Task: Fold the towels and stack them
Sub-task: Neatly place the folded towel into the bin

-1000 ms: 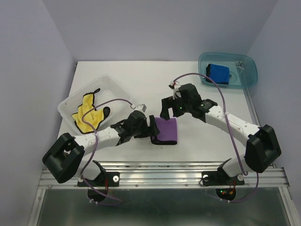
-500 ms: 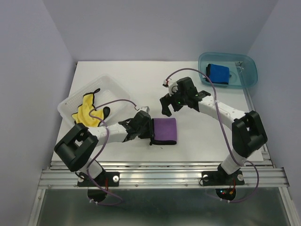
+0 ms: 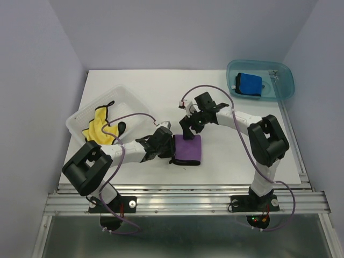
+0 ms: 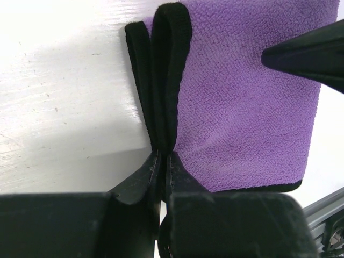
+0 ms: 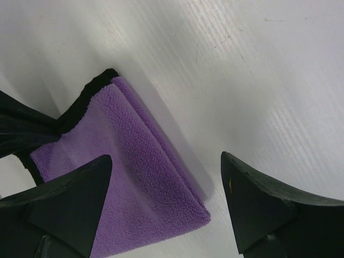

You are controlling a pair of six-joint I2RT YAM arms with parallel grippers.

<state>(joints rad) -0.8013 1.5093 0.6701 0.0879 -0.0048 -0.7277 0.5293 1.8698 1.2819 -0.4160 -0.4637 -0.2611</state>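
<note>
A folded purple towel (image 3: 189, 149) with black trim lies on the white table (image 3: 161, 86) in front of the arms. My left gripper (image 3: 171, 148) is shut on the black folded edge at the towel's left side; in the left wrist view the jaws (image 4: 162, 157) pinch that edge of the purple towel (image 4: 242, 118). My right gripper (image 3: 187, 128) hangs open just above the towel's far edge. In the right wrist view a corner of the purple towel (image 5: 134, 183) lies between its fingers (image 5: 165, 158), which do not touch it.
A teal bin (image 3: 287, 80) at the back right holds a folded blue towel (image 3: 248, 83). A white basket (image 3: 123, 94) at the left holds a crumpled yellow towel (image 3: 99, 128). The metal rail (image 3: 183, 199) runs along the table's near edge.
My left gripper has closed on the purple towel's left edge. The right gripper has swung left and down from open table to just over the towel's far edge.
</note>
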